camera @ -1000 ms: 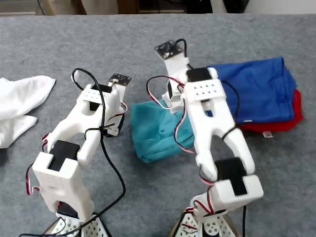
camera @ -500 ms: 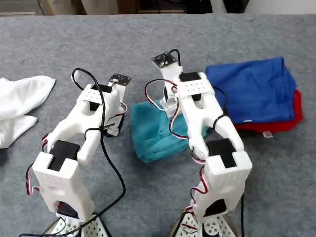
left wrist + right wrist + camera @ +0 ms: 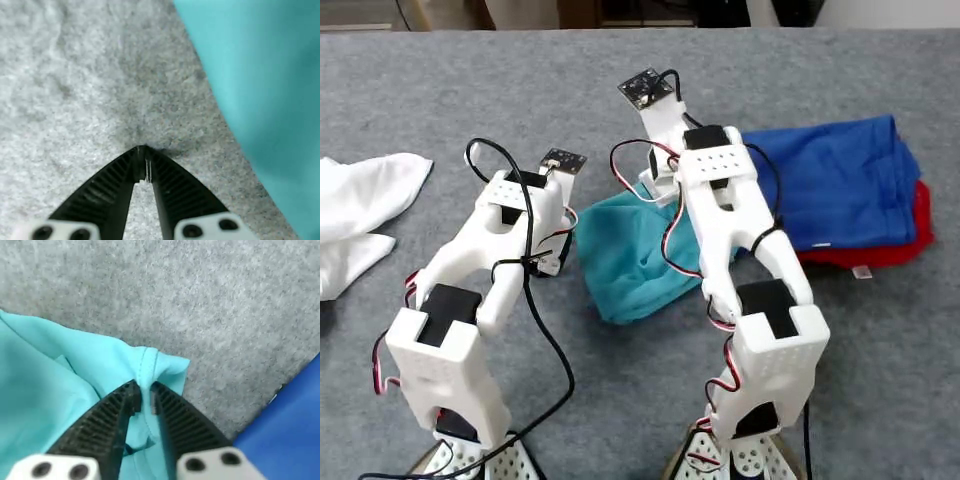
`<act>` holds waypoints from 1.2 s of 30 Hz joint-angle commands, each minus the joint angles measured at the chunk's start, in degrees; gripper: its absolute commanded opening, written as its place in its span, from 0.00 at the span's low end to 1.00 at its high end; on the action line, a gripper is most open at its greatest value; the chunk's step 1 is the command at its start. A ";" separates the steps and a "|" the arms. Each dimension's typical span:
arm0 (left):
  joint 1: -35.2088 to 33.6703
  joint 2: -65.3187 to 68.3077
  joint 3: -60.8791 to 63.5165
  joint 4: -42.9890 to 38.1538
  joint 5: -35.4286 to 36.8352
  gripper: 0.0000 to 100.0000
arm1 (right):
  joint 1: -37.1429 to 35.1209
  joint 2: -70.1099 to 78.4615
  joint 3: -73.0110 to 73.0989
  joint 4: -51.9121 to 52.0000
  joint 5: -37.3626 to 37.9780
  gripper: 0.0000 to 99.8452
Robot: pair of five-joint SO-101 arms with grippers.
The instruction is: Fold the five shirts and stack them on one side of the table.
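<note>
A crumpled teal shirt (image 3: 625, 255) lies mid-table between the two arms. My right gripper (image 3: 143, 395) is shut on a hemmed corner of the teal shirt (image 3: 60, 380), at the cloth's far edge beside the blue shirt (image 3: 290, 435). In the high view the right arm (image 3: 725, 215) stretches over the teal shirt's right part. My left gripper (image 3: 143, 161) is shut with nothing in it, its tips on the grey tabletop just left of the teal shirt (image 3: 260, 75). A folded blue shirt (image 3: 840, 180) rests on a folded red shirt (image 3: 920, 235) at the right.
A loose white shirt (image 3: 360, 210) lies spread at the table's left edge. The left arm (image 3: 510, 230) stands between it and the teal shirt. Bare grey tabletop (image 3: 520, 90) runs along the far side and at the near right.
The right arm has swung left and farther away, dragging the teal shirt's corner with it; the shirt has shifted slightly left. The left arm has not moved.
</note>
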State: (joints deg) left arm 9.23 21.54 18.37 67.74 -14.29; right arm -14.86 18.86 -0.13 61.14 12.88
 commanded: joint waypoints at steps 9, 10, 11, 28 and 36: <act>-0.53 1.10 6.07 0.44 0.18 0.02 | 0.40 -6.20 -8.66 5.10 -0.97 0.46; -0.53 1.10 6.07 0.44 0.18 0.02 | 0.48 -6.29 -9.45 5.10 -0.97 0.45; -0.53 1.10 6.07 0.44 0.18 0.02 | 0.92 -6.29 -10.07 5.19 -0.97 0.44; -0.53 1.10 6.07 0.44 0.18 0.02 | 3.03 -6.64 -12.18 5.19 -1.41 0.42; -0.53 1.10 6.07 0.44 0.18 0.02 | 3.12 -6.73 -15.16 9.41 -1.49 0.42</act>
State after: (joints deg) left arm 9.23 21.54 18.37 67.74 -14.29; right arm -12.48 15.60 -10.24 68.00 11.47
